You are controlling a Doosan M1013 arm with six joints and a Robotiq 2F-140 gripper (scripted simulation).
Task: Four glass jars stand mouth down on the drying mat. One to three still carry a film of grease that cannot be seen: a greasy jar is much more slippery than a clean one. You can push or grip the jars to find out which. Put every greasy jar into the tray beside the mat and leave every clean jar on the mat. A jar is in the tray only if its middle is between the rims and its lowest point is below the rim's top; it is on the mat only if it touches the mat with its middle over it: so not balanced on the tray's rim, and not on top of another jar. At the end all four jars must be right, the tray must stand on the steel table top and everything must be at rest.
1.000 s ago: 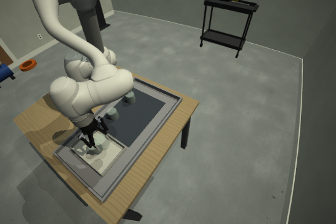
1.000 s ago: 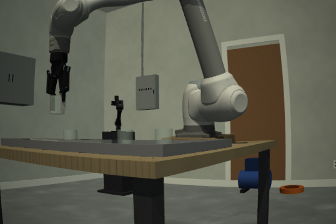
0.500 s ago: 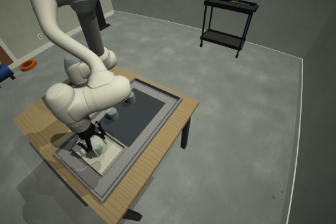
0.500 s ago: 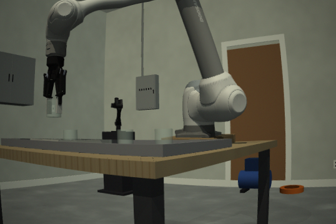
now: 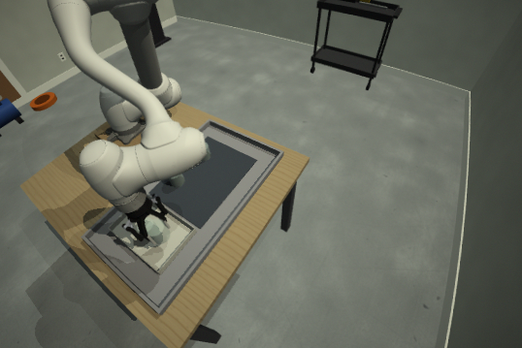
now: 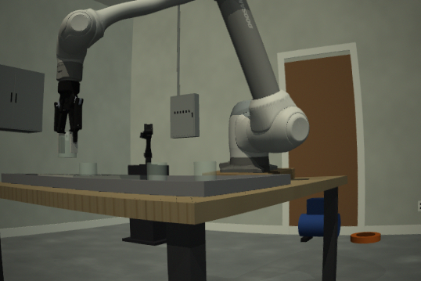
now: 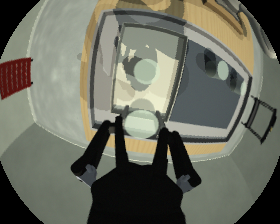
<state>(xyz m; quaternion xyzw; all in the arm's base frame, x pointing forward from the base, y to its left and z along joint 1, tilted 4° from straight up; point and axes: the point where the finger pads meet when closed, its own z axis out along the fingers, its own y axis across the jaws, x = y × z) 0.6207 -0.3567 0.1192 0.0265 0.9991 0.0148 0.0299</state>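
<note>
My gripper (image 5: 158, 233) (image 6: 67, 137) (image 7: 141, 112) is shut on a clear, pale green glass jar (image 6: 67, 147) (image 7: 142, 123), held upright well above the steel top. In the top view it hangs over the cream tray (image 5: 168, 250) (image 7: 163, 89). A second jar (image 6: 88, 168) (image 7: 146, 71) stands in the tray; in the top view the fingers and held jar largely hide it. A third jar (image 5: 175, 180) (image 6: 157, 171) (image 7: 223, 70) and a fourth jar (image 5: 208, 151) (image 6: 205, 168) (image 7: 243, 87) stand on the dark mat (image 5: 218, 179) (image 7: 198, 102). The arm partly covers the fourth in the top view.
The tray stands beside the mat on the steel table top (image 5: 193, 253) (image 7: 103, 70), which has a raised grey rim. A wooden table (image 5: 238, 237) (image 6: 156, 205) carries it. The arm's base is at the back of the table. A black cart (image 5: 356, 36) stands on the floor away from the table.
</note>
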